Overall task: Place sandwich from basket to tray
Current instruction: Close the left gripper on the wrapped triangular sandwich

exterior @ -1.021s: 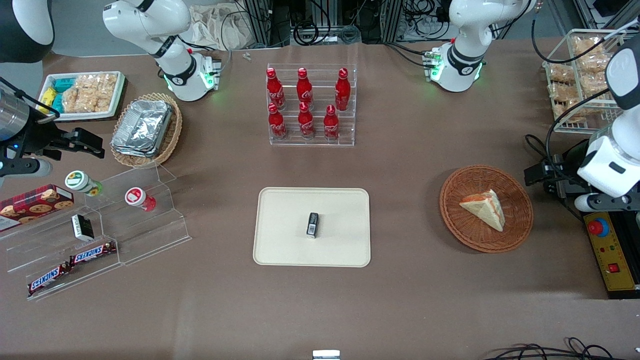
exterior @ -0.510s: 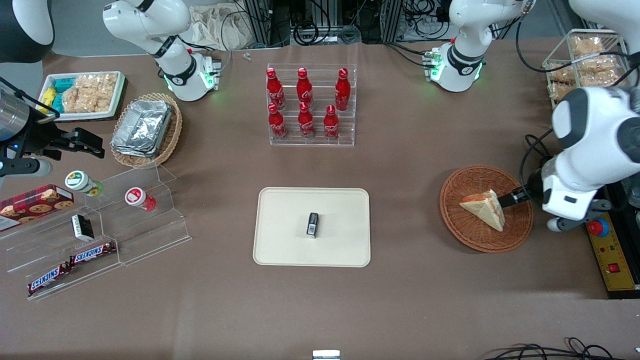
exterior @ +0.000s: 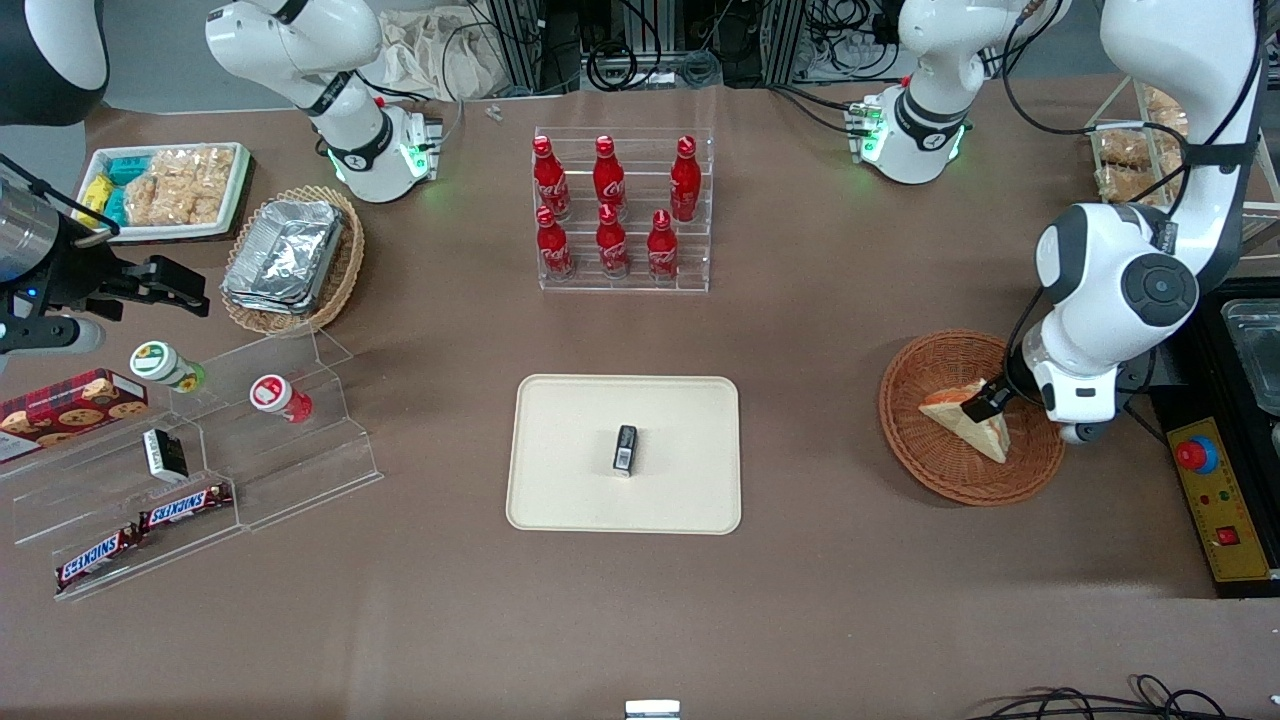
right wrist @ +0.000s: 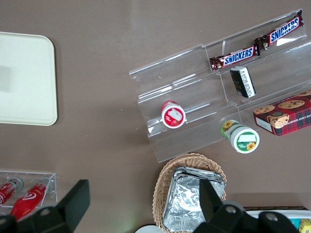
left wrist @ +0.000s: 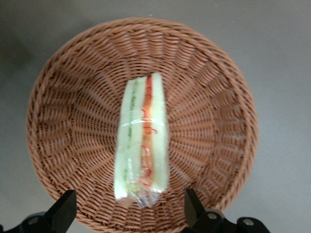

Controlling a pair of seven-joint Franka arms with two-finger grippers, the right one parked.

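- My arm has swung in from the working end of the counter; a second ago it stood beside the basket (exterior: 972, 417), and now my gripper (exterior: 985, 404) hangs right above the sandwich (exterior: 968, 420)
- My gripper (left wrist: 130, 209) is released, its fingers (left wrist: 63, 209) spread wide to either side of the wedge's end; nothing is grasped
- The sandwich (left wrist: 142, 141) lies unmoved in the middle of the basket (left wrist: 58, 121), filling edge up
- I judge the approach nearly done; descent and closing come next
- The tray (exterior: 560, 470) waits well apart, toward the parked arm, with a small dark item (exterior: 625, 449) on it; I should set down beside that
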